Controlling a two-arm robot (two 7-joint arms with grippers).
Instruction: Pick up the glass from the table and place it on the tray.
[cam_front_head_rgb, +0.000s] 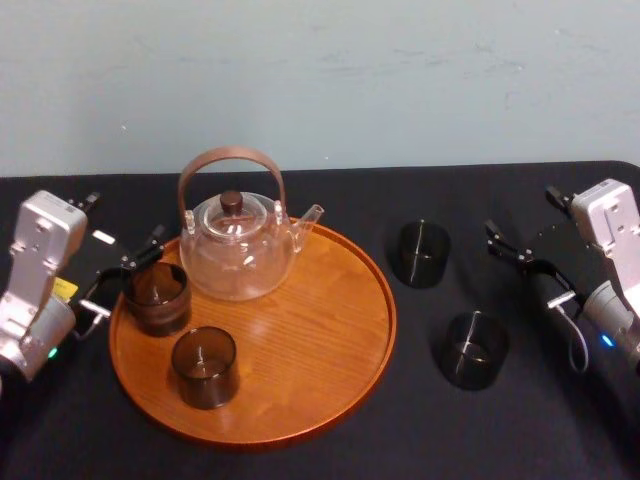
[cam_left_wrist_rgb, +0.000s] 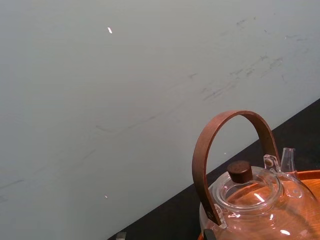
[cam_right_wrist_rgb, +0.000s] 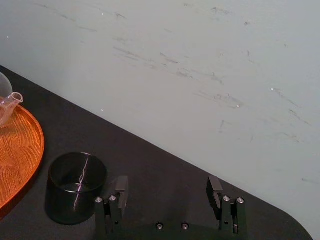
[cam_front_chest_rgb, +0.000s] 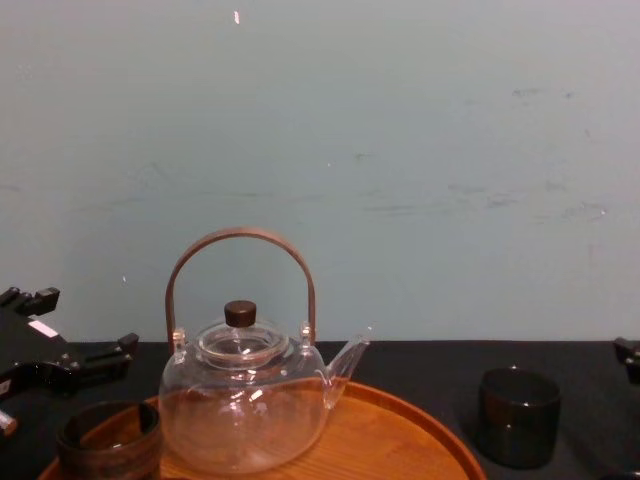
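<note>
Left gripper (cam_front_head_rgb: 128, 272), fingers apart, is just beside the dark glass (cam_front_head_rgb: 157, 297) by the tray's (cam_front_head_rgb: 330, 340) left rim. One bump could tip it. Right gripper (cam_right_wrist_rgb: 167, 184) is spread apart too.

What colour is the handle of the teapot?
The handle is reddish brown; the left wrist view shows it best.

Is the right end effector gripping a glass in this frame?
No, the right end effector is open and empty; the dark glass stands beside it on the table.
</note>
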